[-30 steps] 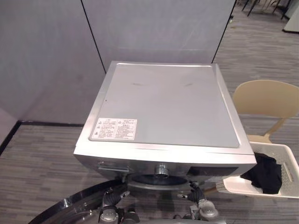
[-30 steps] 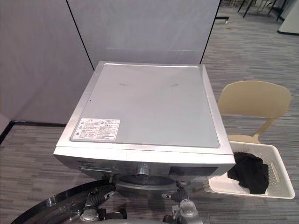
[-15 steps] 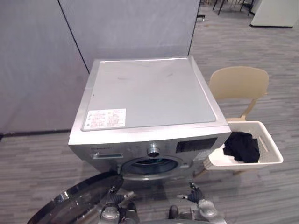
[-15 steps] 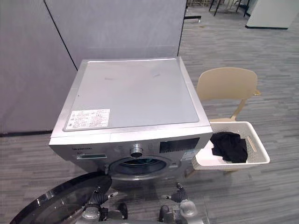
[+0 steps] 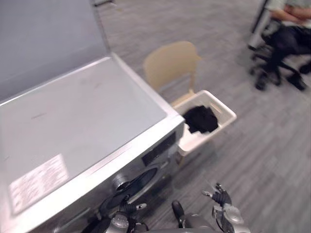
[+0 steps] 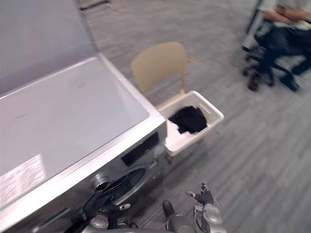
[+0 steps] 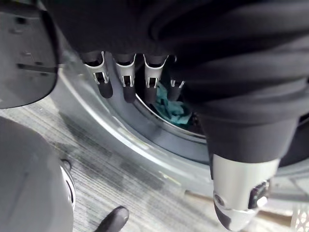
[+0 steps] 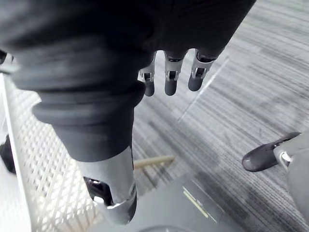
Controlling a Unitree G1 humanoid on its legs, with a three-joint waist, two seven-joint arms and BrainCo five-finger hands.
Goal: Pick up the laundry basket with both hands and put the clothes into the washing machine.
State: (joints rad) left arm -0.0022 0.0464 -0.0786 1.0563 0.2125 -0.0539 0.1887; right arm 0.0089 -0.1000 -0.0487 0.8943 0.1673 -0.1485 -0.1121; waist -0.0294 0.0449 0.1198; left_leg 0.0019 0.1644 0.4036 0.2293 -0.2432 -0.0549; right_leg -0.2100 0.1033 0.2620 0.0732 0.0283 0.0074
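The white laundry basket rests on a beige chair to the right of the silver washing machine. Black clothes lie heaped in it. The machine's round front opening shows dark, and a teal cloth lies inside the drum. My left hand hangs open in front of that opening, holding nothing. My right hand hangs open over the floor, with the basket's lattice wall beside it. Both hands sit low at the view's bottom edge, left and right.
A person sits on a wheeled office chair at the far right. A grey partition stands behind the machine. Grey carpet stretches between the basket and the person. A wooden chair leg shows under the basket.
The camera has swung to the right: the washer now lies at the left, the basket near the middle, and a seated person has come into view. Both hands still hang low.
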